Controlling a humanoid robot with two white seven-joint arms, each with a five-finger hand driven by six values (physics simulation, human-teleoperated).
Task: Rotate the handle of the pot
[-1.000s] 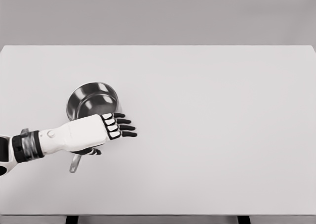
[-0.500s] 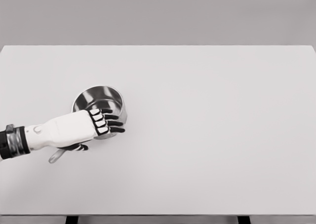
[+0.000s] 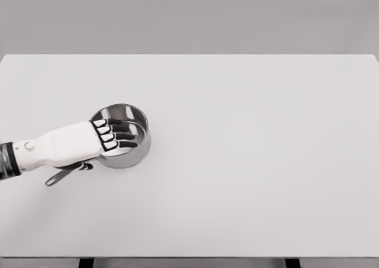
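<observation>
Pot [image 3: 127, 147] sat on the table [image 3: 249, 161], well toward the left edge and roughly midway between the far and near edges. Shiny steel, upright, open top facing up, looked empty inside as far as could be made out. Handle [image 3: 54, 177] stuck out from under the hand toward the near-left corner, only the outer end of it showing past the palm.

Left hand [image 3: 89, 142] came in from the left edge, forearm running nearly level and angled slightly toward the far side. Back of the hand turned up to the camera, white shell on top, dark fingers [image 3: 121, 135] stretched out more or less straight over the pot's rim and mouth, lying side by side. Thumb [image 3: 80, 166] poked out below the palm, tucked down right by the handle where it meets the pot. Looked open-ish and flat rather than wrapped around anything, no clear grip on the handle from this angle. Couldn't tell whether the palm or thumb actually touched the handle, since the hand covered that spot.

Nothing seen of the right arm. Two dark table legs [image 3: 86, 262] peeked out under the near edge.
</observation>
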